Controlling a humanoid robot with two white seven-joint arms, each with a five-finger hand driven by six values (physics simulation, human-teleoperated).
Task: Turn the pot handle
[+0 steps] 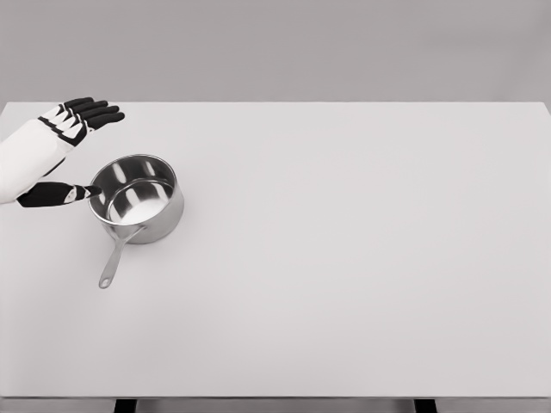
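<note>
Handle (116, 255) pointed near-left from pot (138, 200) on tabletop (362, 258), left side | left hand (73, 120) just left of pot, fingers (99, 114) spread, thumb at rim, holding nothing | pot likely rigid, slick, light steel; push handle's end.

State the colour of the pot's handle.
Shiny silver metal, like the pot itself; the handle shows best in the head view.

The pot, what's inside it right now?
The pot looks empty: only its shiny inner wall and bare bottom show. The near wall hides a strip of the floor. The left robot hand is beside it, thumb by the rim.
</note>
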